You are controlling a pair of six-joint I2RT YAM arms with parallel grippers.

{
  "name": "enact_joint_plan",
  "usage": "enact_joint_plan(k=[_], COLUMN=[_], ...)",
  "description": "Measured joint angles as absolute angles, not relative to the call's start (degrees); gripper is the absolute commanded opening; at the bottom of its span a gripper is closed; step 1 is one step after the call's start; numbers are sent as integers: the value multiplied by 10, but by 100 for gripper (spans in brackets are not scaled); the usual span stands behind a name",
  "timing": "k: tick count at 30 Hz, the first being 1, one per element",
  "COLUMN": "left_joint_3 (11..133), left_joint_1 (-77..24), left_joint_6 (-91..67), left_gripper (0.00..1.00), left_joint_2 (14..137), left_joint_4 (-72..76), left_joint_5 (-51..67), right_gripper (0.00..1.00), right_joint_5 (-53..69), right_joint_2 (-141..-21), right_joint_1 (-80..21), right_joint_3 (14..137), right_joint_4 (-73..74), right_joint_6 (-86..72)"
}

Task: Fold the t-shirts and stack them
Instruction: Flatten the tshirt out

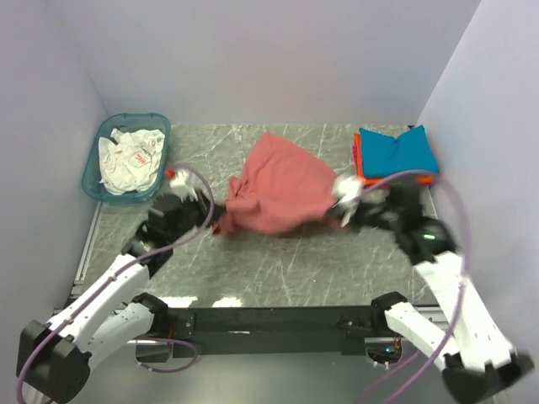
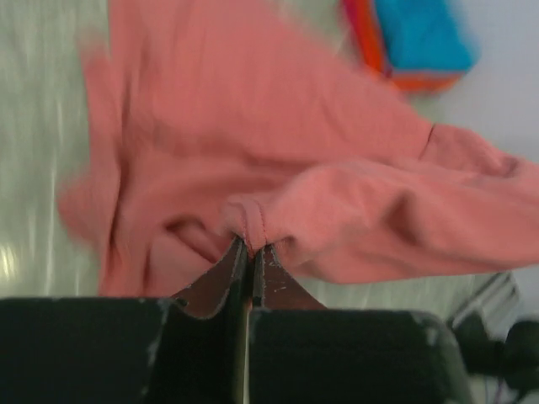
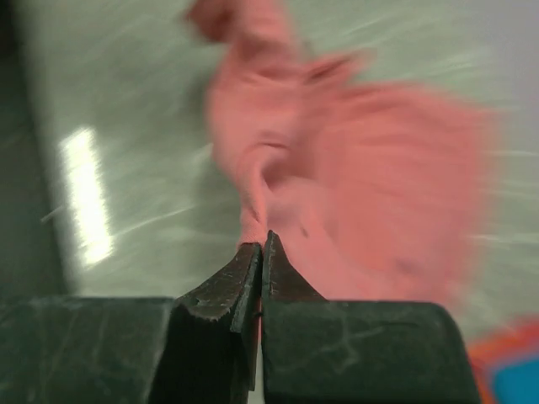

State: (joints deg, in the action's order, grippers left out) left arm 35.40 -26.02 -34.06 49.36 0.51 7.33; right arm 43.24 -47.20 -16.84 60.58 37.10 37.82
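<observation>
The dusty-red t-shirt (image 1: 282, 192) hangs bunched over the middle of the marble table, held up between both arms. My left gripper (image 1: 212, 220) is shut on its left hem (image 2: 251, 220). My right gripper (image 1: 337, 210) is shut on a twisted edge at its right side (image 3: 257, 215). The shirt shows in the left wrist view (image 2: 253, 126) and in the right wrist view (image 3: 362, 168), both blurred. The teal-blue folded t-shirt (image 1: 397, 151) lies on the orange folded one (image 1: 357, 156) at the back right; both also show in the left wrist view (image 2: 417, 38).
A translucent teal basket (image 1: 94, 172) with crumpled white cloth (image 1: 128, 157) stands at the back left. White walls close in the left, back and right sides. A black rail (image 1: 269, 320) runs along the near edge between the arm bases.
</observation>
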Motion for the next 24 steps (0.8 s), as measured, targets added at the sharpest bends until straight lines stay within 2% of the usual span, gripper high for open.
enact_joint_plan(k=[4, 6, 7, 10, 11, 13, 19, 21, 24], left_joint_3=[205, 171, 166, 163, 163, 172, 233, 253, 271], left_joint_1=[-260, -260, -260, -260, -260, -260, -260, -260, -259], left_joint_6=[-434, -474, -486, -528, -540, -556, -562, -562, -562], left_gripper=[4, 19, 38, 68, 80, 88, 94, 97, 96], left_joint_2=[443, 392, 370, 300, 280, 256, 244, 260, 326], left_joint_4=[-24, -46, -55, -64, -72, -104, -200, -203, -184], left_joint_5=[119, 137, 142, 158, 161, 160, 110, 82, 37], right_gripper=[0, 6, 24, 62, 66, 73, 79, 78, 73], right_joint_5=[427, 423, 421, 413, 408, 393, 333, 317, 306], right_joint_2=[-496, -494, -494, -501, -509, -526, -523, -514, -539], right_joint_1=[-309, -342, -355, -391, -402, -420, -409, -375, -282], right_joint_3=[440, 407, 408, 437, 449, 468, 485, 485, 488], right_joint_4=[404, 440, 454, 469, 472, 473, 458, 434, 396], right_joint_6=[421, 445, 455, 482, 490, 500, 488, 458, 404])
